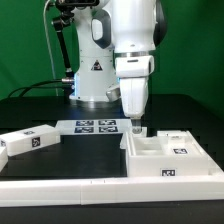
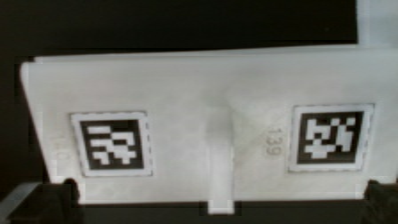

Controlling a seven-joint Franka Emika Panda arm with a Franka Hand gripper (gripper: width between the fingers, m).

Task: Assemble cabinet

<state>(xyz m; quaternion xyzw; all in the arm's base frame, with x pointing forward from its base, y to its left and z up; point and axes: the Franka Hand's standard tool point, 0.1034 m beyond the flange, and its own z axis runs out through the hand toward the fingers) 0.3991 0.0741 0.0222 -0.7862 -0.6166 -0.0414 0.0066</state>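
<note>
The cabinet [image 1: 168, 157] is a white boxy unit with recessed compartments and marker tags, lying on the black table at the exterior view's right. My gripper [image 1: 135, 126] hangs straight down over its far left corner, fingertips just above or at the rim; I cannot tell if they touch. In the wrist view the cabinet [image 2: 214, 90] fills the picture: a white face with two tags and a raised rib down the middle. My gripper [image 2: 205, 205] is open, its dark fingers [image 2: 22, 205] at the picture's two corners, with nothing held between them.
A loose white panel [image 1: 30, 141] with a tag lies at the exterior view's left. The marker board [image 1: 97, 126] lies behind, by the robot base. A long white rail [image 1: 90, 186] runs along the table's front.
</note>
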